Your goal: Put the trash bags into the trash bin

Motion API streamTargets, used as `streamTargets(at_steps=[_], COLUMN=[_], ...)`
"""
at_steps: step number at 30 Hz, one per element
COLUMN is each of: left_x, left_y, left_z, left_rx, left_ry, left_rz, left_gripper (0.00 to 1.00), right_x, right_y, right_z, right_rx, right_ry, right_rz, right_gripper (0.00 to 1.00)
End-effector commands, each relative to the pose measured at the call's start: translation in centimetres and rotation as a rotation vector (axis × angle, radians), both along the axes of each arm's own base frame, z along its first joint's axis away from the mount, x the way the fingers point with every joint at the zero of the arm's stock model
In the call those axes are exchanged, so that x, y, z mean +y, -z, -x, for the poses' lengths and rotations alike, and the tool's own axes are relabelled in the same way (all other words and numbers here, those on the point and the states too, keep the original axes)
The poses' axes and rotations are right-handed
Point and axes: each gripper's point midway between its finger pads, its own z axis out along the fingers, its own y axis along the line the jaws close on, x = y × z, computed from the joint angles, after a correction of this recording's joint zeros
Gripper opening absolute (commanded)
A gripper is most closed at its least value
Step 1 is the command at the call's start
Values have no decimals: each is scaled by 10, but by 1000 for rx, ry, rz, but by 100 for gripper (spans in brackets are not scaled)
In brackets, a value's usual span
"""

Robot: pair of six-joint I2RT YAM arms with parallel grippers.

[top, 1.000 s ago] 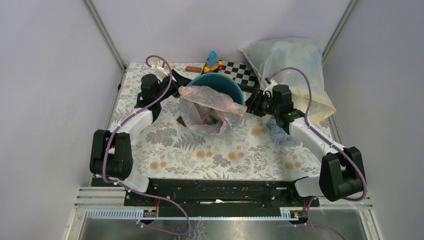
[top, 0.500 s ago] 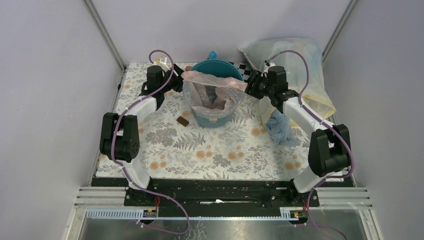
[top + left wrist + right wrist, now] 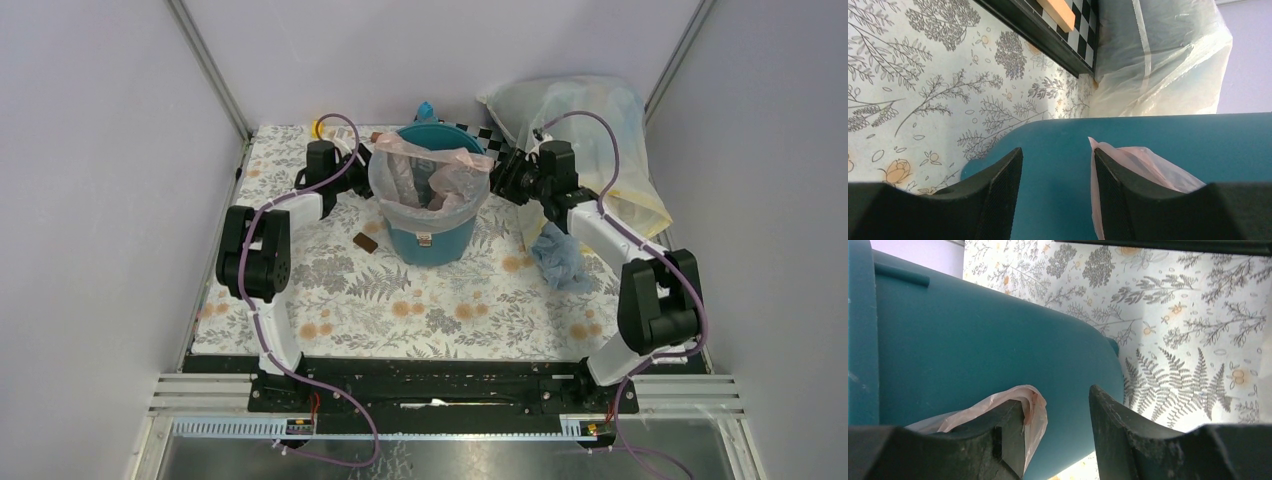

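**mako:** so where's the trash bin (image 3: 432, 232) sitting?

**rill:** upright at the far middle of the desk (image 3: 420, 300), mouth up, white sticker (image 3: 424, 238) facing the near edge. The pink trash bag (image 3: 428, 178) sits in it like a liner. Its top is folded out over the rim and hangs a bit down the outside wall

**mako:** and the hands?

**rill:** one each side at rim height. The left hand (image 3: 357, 172) is at the bin's left flank and the right hand (image 3: 501, 178) at its right flank, so the bin stands straight between them. Both wrist cams show the fingers spread apart with teal wall and a strip of the pink hem in the gap, nothing pinched. The bag's hem hangs just beside one finger (image 3: 1128, 200) of the left hand and lies against one finger (image 3: 968, 445) of the right, on the inner side, in the gap

**mako:** so the pink one looks done. what's left?

**rill:** probably the crumpled blue bag (image 3: 558, 258) (could be cloth, hard to tell). It lies on the desk just beside the right forearm, to the right of the bin and nearer the robot. The right arm is clearly closer, the left would have to reach across the bin. From the right hand it lies back toward that arm's own base and lower down. So the move looks like: come off the rim, drop to the desk, then carry it left and up over the mouth. There's also a big clear bag (image 3: 590, 130) slumped in the far right corner, no telling if it counts

**mako:** risk?

**rill:** snagging the pink hem on the way out and dragging the liner off the rim
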Motion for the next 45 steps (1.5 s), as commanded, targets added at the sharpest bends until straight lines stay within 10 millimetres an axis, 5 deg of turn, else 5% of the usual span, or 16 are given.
streamTargets(at_steps=[1,11,20,25,38,45], left_x=[-42,-58,-56,-54,-51,-44], left_y=[-11,-23,-29,-25,-48,-60], left_z=[49,72,60,58,59,60], left_rx=[-19,-49,-78,-81,-141,-177], left_ry=[210,301,272,260,237,186], left_rz=[29,41,-3,-15,-33,-48], left_gripper=[56,57,60,60,61,61], right_x=[49,37,-40,-58,-69,-28], right_y=[-38,-30,-5,-3,-117,-188], right_z=[53,116,116,125,140,150], right_rx=[-45,-39,-75,-110,-436,-637], right_ry=[-191,-221,12,52,-47,-279], right_rz=[-110,-69,307,358,464,373], right_gripper=[52,55,76,81,95,85])
